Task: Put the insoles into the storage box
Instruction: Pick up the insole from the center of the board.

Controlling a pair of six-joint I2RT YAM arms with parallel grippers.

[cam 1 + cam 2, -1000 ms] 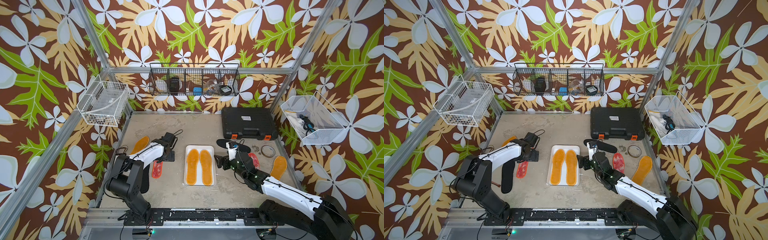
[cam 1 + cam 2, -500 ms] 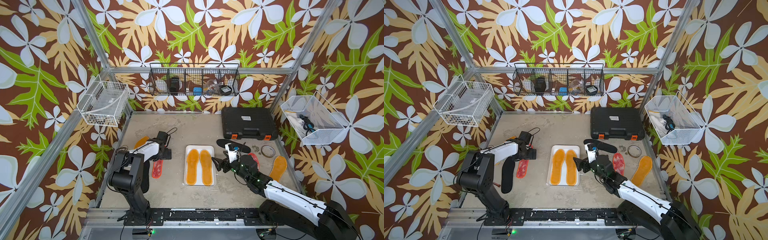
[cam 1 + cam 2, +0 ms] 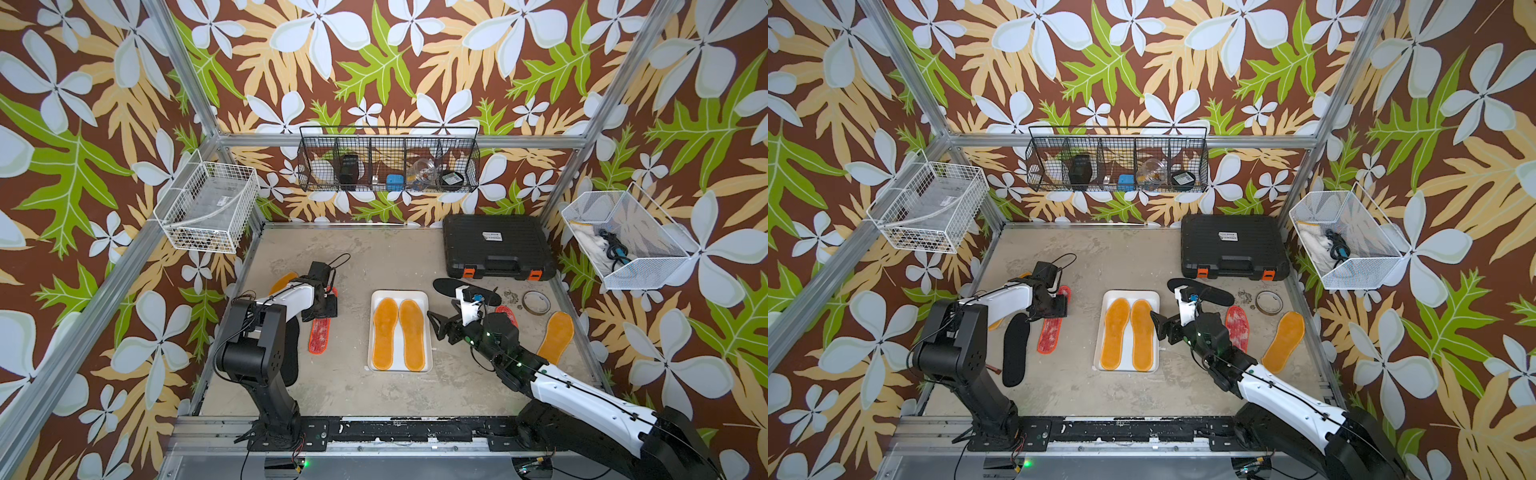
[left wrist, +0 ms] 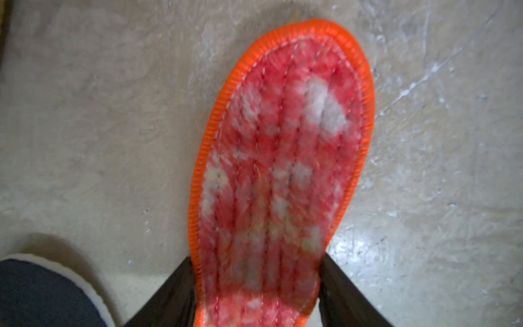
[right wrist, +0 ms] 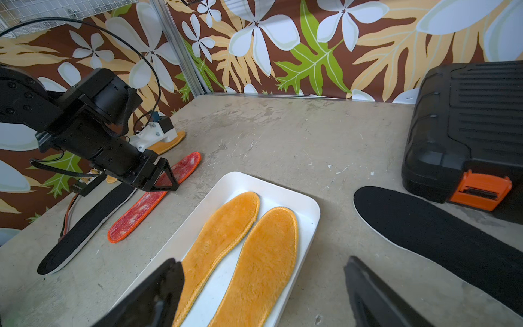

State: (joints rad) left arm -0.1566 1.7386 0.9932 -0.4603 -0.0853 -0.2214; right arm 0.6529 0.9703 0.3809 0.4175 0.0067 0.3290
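**Insoles, eight; box, one.** Dial centred on box (image 3: 399,294), 12 toward back wall.

- **At 9:** left orange insole (image 3: 284,280), partly under left arm; left black insole (image 3: 1016,349); left red insole (image 4: 283,141) on table, left gripper (image 4: 257,271) pinching it across the width near its middle, a finger against each orange rim.
- **Centre:** box holds two orange insoles (image 3: 384,332), side by side, lengthwise.
- **At 3:** right gripper (image 3: 438,328) spread wide, empty, just beside box.
- **At 1:** right black insole (image 3: 446,286).
- **At 3, further out:** right red insole (image 3: 1237,328); right orange insole (image 3: 555,336).
- **Handling, judged:** light, thin, floppy; fleecy faces unlikely to slip; an edge-to-edge pinch will probably bow the pad, with the free ends drooping; stitched rim looks the firmest hold.
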